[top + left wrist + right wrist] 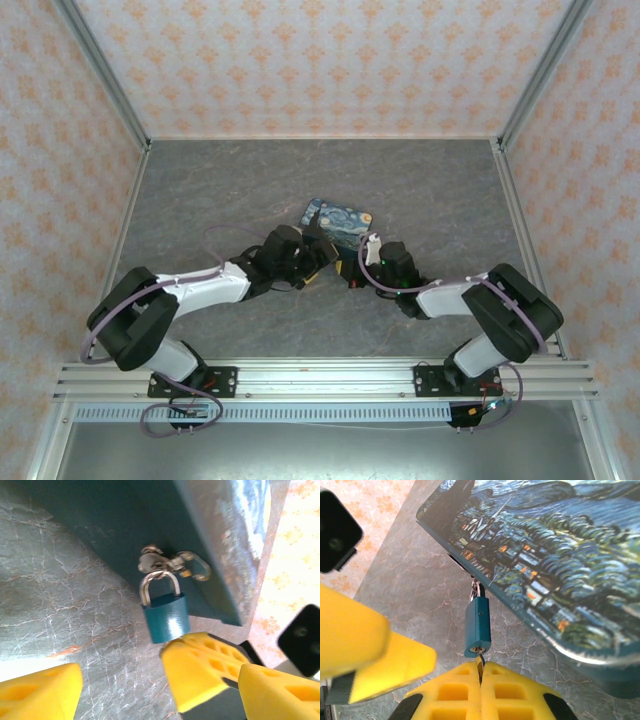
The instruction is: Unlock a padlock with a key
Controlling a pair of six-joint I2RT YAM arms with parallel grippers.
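1. My right gripper point(480, 674) is pinched tight on the key point(480, 661), and its thin blade meets the bottom of the padlock point(477, 624). I can't tell how deep it sits.
2. The padlock hangs from the hasp point(172, 565) on the near side of the tin point(560, 555), mid-table.
3. My left gripper point(320, 262) is spread wide just left of the lock, holding nothing.
4. Danger: nothing braces that dangling lock. If I twist, the body may simply swing round with the key, or the blade may slip between my pads.

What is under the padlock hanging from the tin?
A thin key goes up into the padlock's underside, pinched in the right gripper. The closed fingers cover the key's head; its tip is hidden inside the padlock.
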